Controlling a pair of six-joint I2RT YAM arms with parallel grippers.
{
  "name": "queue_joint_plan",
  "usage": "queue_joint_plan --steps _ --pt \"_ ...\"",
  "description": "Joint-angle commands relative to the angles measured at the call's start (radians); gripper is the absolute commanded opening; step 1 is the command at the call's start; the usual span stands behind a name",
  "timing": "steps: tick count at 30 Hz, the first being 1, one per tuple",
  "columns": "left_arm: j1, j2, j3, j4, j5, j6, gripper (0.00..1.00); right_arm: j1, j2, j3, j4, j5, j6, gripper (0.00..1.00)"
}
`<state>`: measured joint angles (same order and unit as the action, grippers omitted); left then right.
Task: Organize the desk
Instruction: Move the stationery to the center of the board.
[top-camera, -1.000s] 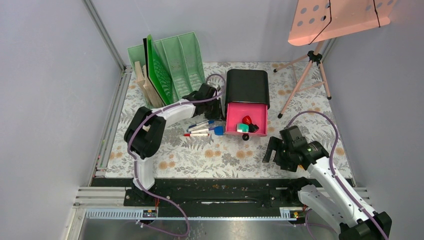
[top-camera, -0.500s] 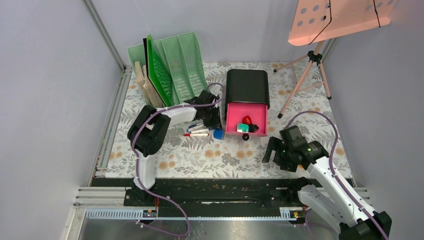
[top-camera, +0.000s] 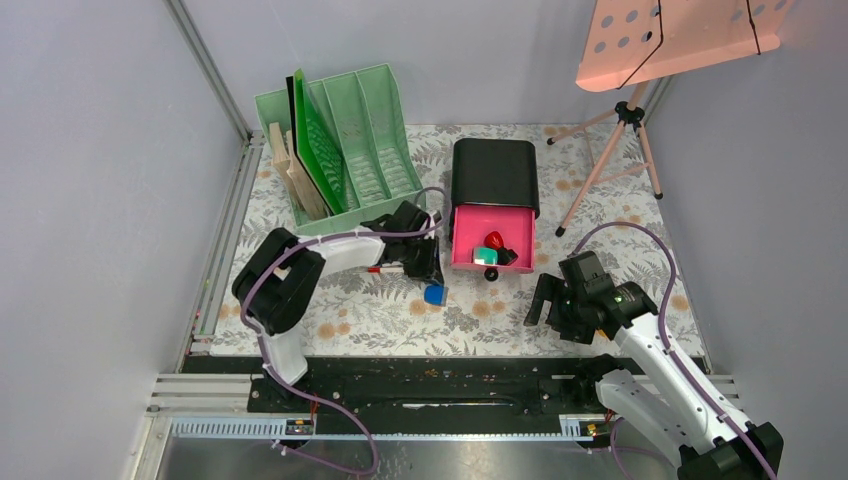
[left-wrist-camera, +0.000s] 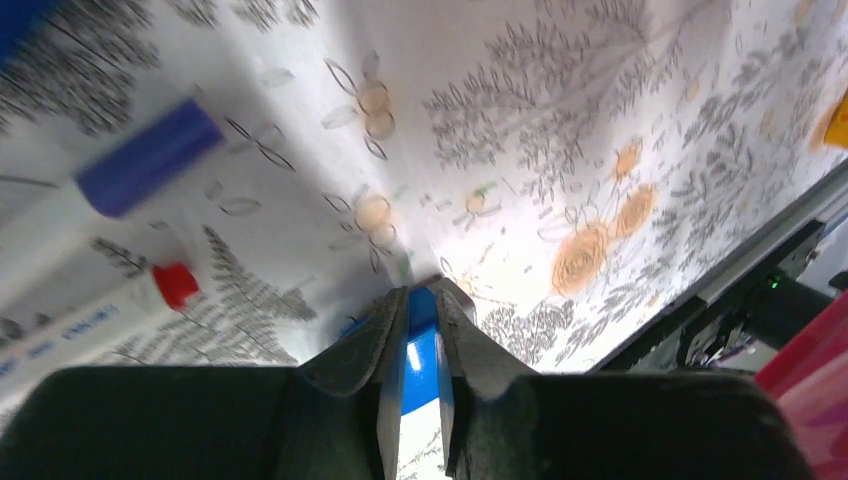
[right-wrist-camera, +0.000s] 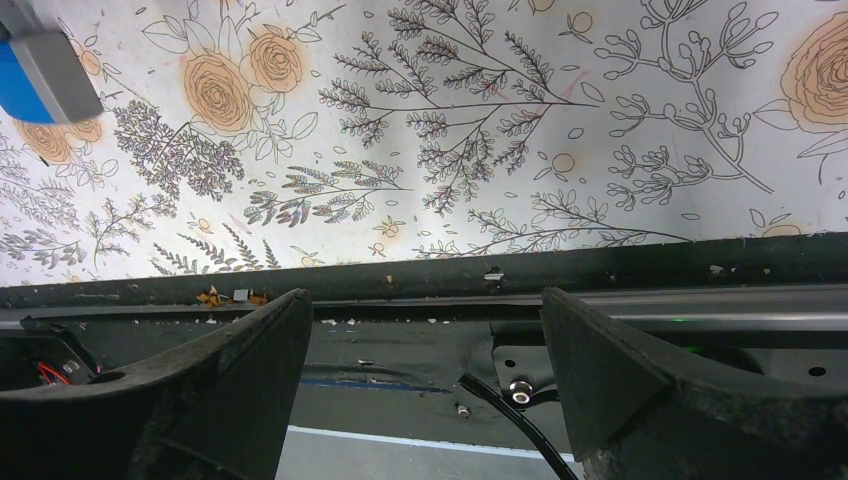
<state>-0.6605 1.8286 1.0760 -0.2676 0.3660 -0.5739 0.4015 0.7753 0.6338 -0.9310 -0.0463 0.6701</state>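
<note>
The desk (top-camera: 380, 310) is spread beneath both arms. The left gripper (left-wrist-camera: 418, 300) is seen low over its floral cloth, the fingers (left-wrist-camera: 385, 330) narrowed on a blue object (left-wrist-camera: 420, 345). A red-capped marker (left-wrist-camera: 175, 285) and a blue-capped marker (left-wrist-camera: 150, 160) lie near on the cloth. The right gripper (right-wrist-camera: 425, 305) is held with its fingers spread wide above the desk's near edge and its black rail (right-wrist-camera: 500, 270).

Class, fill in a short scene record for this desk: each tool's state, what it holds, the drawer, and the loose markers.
left tool: shut on blue object
right tool: open, empty, near the desk's front rail
pink drawer: open, small items inside
loose markers: red-capped marker and blue-capped marker on the desk
</note>
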Motion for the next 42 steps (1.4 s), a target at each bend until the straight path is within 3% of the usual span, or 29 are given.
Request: queue_joint_plan --steps 1,13,18,22,26,34,42 --pt "-0.044 -0.090 -0.070 0.066 0.034 -0.026 0.16 0.008 -0.003 0.023 0.000 -0.009 -0.008 0.92" --pt "-0.085 -0.290 -0.274 0.144 -0.036 -0.126 0.19 0.008 -0.007 0.036 -0.006 -0.014 -0.010 0.92" --pt "-0.087 -0.415 -0.306 0.109 -0.103 -0.143 0.36 0.007 -0.008 0.046 -0.009 -0.013 -0.013 0.91" --pt "-0.090 -0.503 -0.319 0.061 -0.136 -0.157 0.62 0.008 -0.007 0.046 -0.010 -0.016 -0.014 0.91" --pt "-0.098 -0.559 -0.330 0.006 -0.169 -0.181 0.78 0.008 -0.008 0.050 -0.011 -0.015 -0.014 0.91" --pt "-0.152 -0.562 -0.326 -0.066 -0.278 -0.208 0.97 0.008 -0.011 0.058 -0.020 -0.012 -0.017 0.92" --pt "-0.261 -0.444 -0.200 -0.197 -0.432 -0.143 0.97 0.008 -0.013 0.060 -0.023 -0.012 -0.017 0.92"
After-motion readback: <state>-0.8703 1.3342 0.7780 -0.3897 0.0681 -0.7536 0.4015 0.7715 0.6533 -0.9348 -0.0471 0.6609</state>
